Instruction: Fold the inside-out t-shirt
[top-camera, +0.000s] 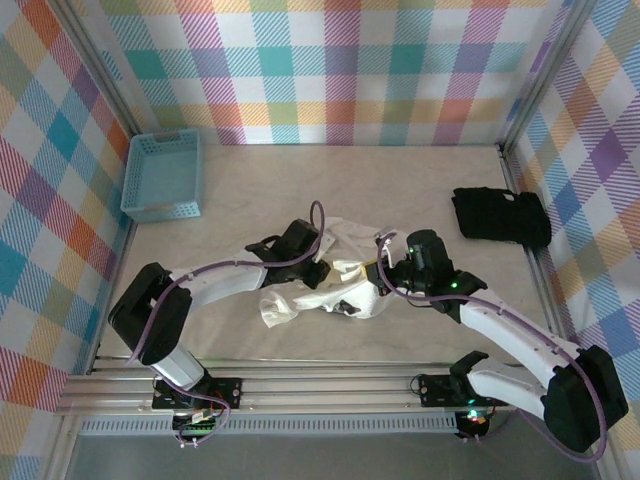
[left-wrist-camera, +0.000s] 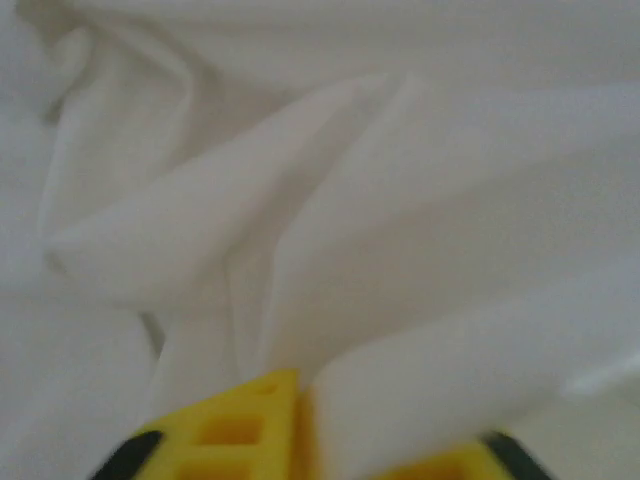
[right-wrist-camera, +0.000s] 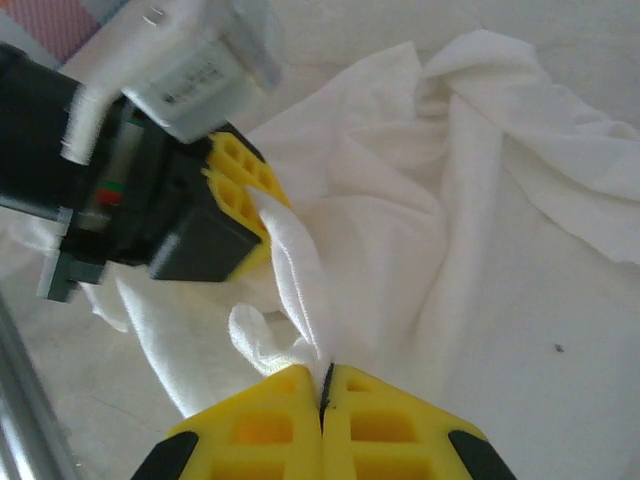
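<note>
The white inside-out t-shirt (top-camera: 335, 280) lies crumpled in the middle of the table, between both arms. My left gripper (top-camera: 322, 265) is closing on a thick fold of it; in the left wrist view its yellow fingers (left-wrist-camera: 235, 430) flank white cloth (left-wrist-camera: 400, 300). My right gripper (top-camera: 378, 276) is closed, its yellow fingertips (right-wrist-camera: 290, 400) pressed together on a narrow strip of the shirt (right-wrist-camera: 300, 270). That strip curves loosely up to the left gripper (right-wrist-camera: 262, 205), a short way off. The rest of the shirt (right-wrist-camera: 480, 150) is bunched on the table beyond.
A blue basket (top-camera: 162, 177) stands at the back left against the wall. A black folded garment (top-camera: 500, 215) lies at the right. Checked walls close in the table; a metal rail (top-camera: 300, 385) runs along the near edge.
</note>
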